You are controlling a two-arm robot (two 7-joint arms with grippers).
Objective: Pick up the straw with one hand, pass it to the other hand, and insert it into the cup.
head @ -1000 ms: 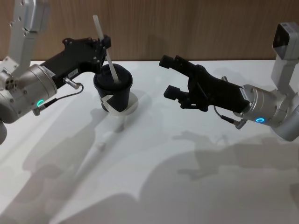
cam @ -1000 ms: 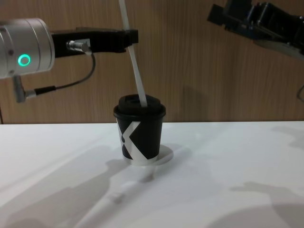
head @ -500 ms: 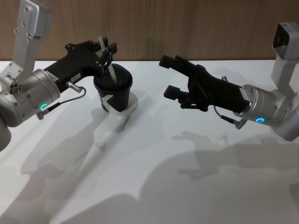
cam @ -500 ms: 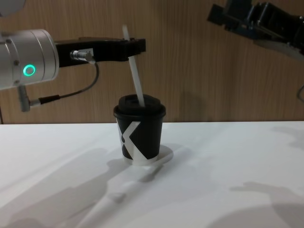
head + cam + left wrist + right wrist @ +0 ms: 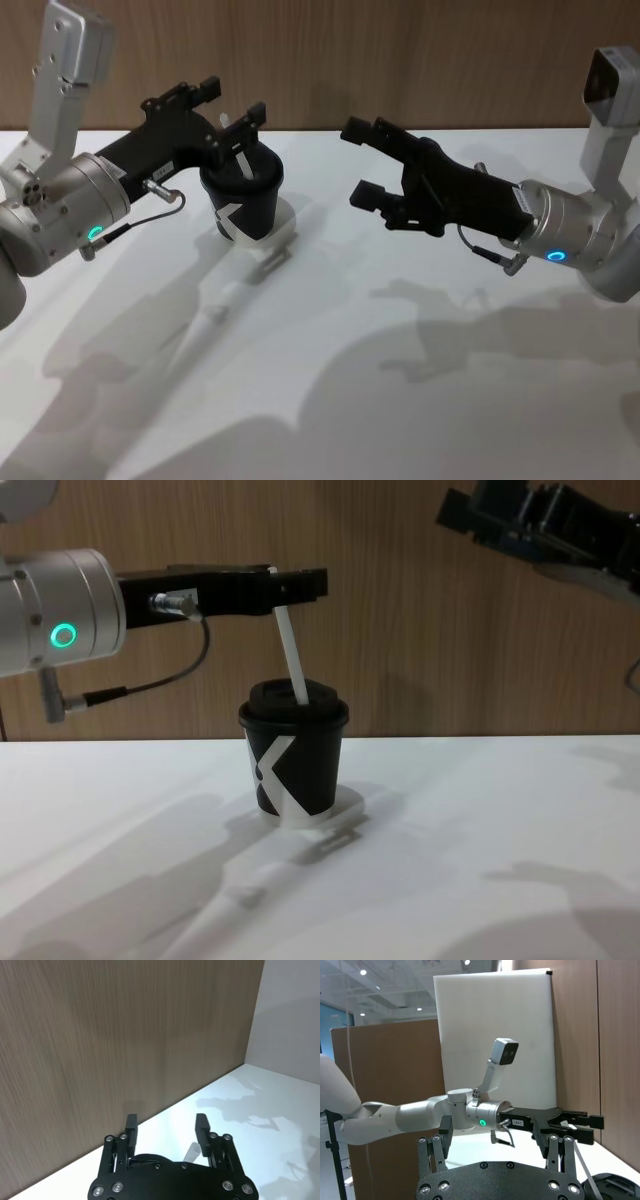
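- The straw [image 5: 291, 656] stands tilted in the lid of the cup [image 5: 294, 764], which sits toward the counter's [image 5: 420, 380] far-left part.
- The left gripper [image 5: 232, 108] sits at the straw's top end, its jaws spread apart with the straw between them, seemingly released.
- Step in hand: release and withdraw. Retract the left gripper straight up and back so neither jaw snags the straw or tips the cup.
- The right gripper [image 5: 368, 160] hovers to the right of the cup, jaws open and empty.
- Markings: the cup bears a bold white K-like mark; no readable writing.
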